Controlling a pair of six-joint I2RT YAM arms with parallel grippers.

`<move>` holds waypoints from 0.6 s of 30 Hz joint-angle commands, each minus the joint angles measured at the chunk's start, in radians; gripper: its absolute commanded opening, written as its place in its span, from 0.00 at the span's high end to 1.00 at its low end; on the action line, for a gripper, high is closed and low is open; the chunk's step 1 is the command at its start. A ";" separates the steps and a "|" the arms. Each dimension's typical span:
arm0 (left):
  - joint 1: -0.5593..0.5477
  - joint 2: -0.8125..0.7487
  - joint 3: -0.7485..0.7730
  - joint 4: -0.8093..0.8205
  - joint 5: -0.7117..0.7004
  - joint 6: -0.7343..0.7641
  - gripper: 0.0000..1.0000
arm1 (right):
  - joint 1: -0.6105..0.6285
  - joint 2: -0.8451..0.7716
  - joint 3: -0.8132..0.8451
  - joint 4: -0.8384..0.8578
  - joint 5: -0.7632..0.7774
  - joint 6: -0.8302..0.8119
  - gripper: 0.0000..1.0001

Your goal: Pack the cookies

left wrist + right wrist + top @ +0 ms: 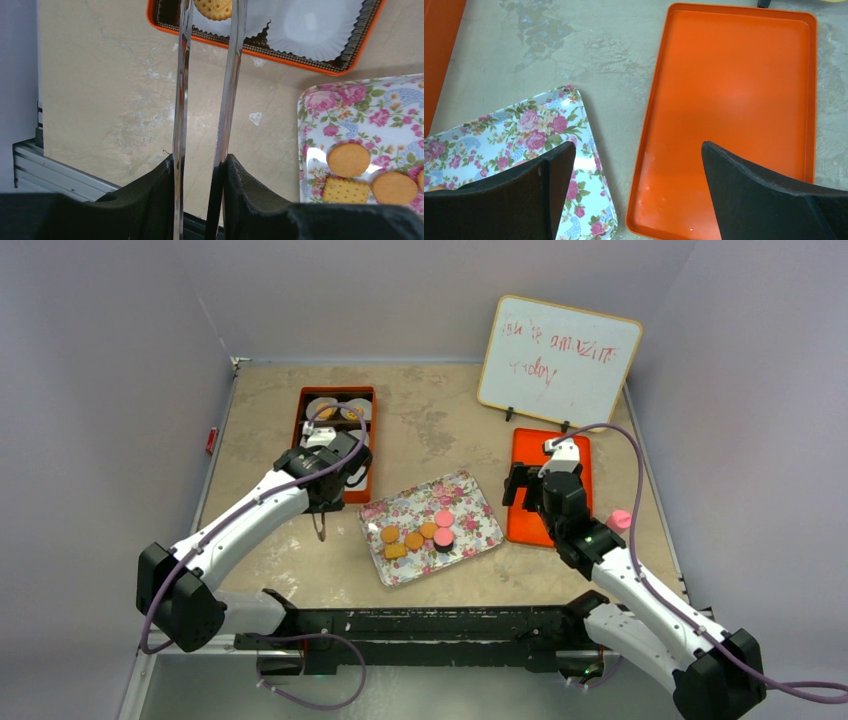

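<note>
Cookies clustered on floral tray; a few more in paper cups inside orange box.
Left gripper clamped on metal tongs, blades hanging down in front of orange box. Right gripper spread wide, empty, hovering above flat orange lid beside tray.

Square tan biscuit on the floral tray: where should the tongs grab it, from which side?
Pinch the square tan biscuit across its left and right straight edges, coming down from above with the metal tongs. It lies flat on the flowered tray, so only edges offer grip; round orange biscuits crowd its far edge and right side, while a gap shows at its left side.
</note>
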 commanded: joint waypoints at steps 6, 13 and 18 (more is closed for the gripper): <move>0.066 0.012 -0.057 0.084 0.032 0.059 0.72 | 0.001 0.012 0.041 0.052 -0.006 -0.020 0.01; 0.093 0.032 -0.077 0.130 0.061 0.094 0.71 | 0.001 0.009 0.039 0.051 -0.003 -0.023 0.01; 0.100 0.050 -0.086 0.146 0.068 0.099 0.69 | 0.001 0.012 0.036 0.054 -0.001 -0.022 0.01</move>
